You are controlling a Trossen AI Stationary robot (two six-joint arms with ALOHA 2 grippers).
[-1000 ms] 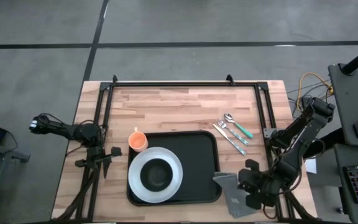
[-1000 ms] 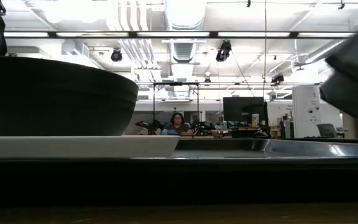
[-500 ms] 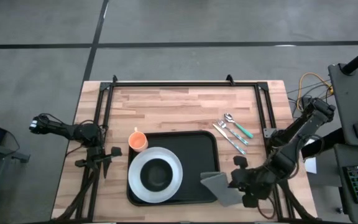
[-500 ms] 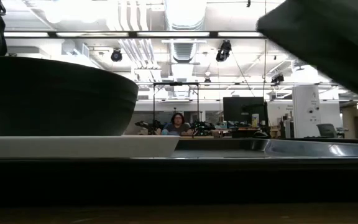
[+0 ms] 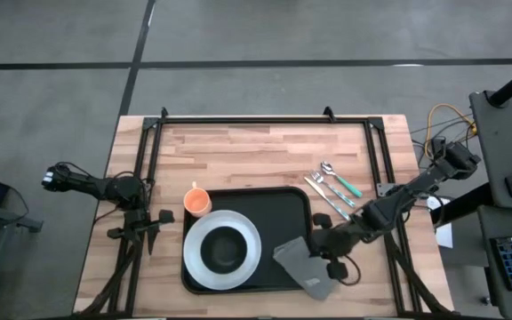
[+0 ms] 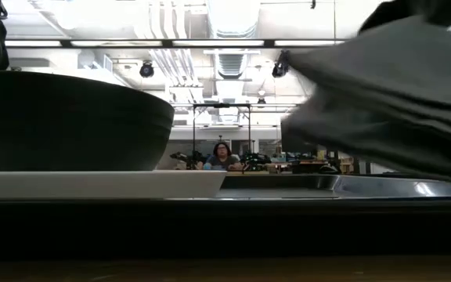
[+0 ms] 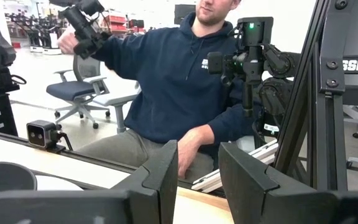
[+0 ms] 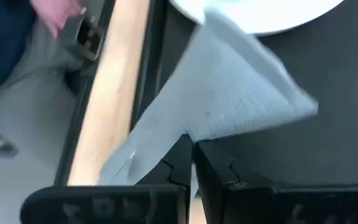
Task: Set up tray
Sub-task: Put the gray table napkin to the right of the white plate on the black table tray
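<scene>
A: From above, we see the tray (image 5: 278, 233) lying on the wooden surface (image 5: 256, 151) toward its near edge, about midway along it. A white plate (image 5: 196, 251) with a dark bowl (image 5: 223, 250) on it fills the tray's left half, and an orange cup (image 5: 197, 201) stands in the tray's far left corner.

B: And the right pincer (image 5: 320, 252) reaches in over the tray's near right corner, pinching a grey napkin (image 5: 299, 264) that hangs over that corner. The cutlery (image 5: 334, 188) lies on the wood beyond the tray's right end. The left pincer (image 5: 154, 228) waits at the surface's left edge.

A: At surface height, we see the bowl (image 6: 69, 121) large on the plate (image 6: 100, 185), and the napkin (image 6: 382, 94) filling the upper right, above the tray's rim (image 6: 382, 186). (A person sits far off in the room behind.)

B: In the left wrist view, the left pincer (image 7: 197, 177) has its fingers (image 7: 163, 171) spread with nothing between them; a person in a dark hoodie (image 7: 179, 81) sits beyond the surface's edge.

A: In the right wrist view, the right pincer (image 8: 191, 163) is pressed together on the napkin (image 8: 229, 99), which spreads across the tray's black floor (image 8: 328, 155), its rim and the wood strip (image 8: 110, 99). The plate's edge (image 8: 260, 15) shows just past it.
</scene>
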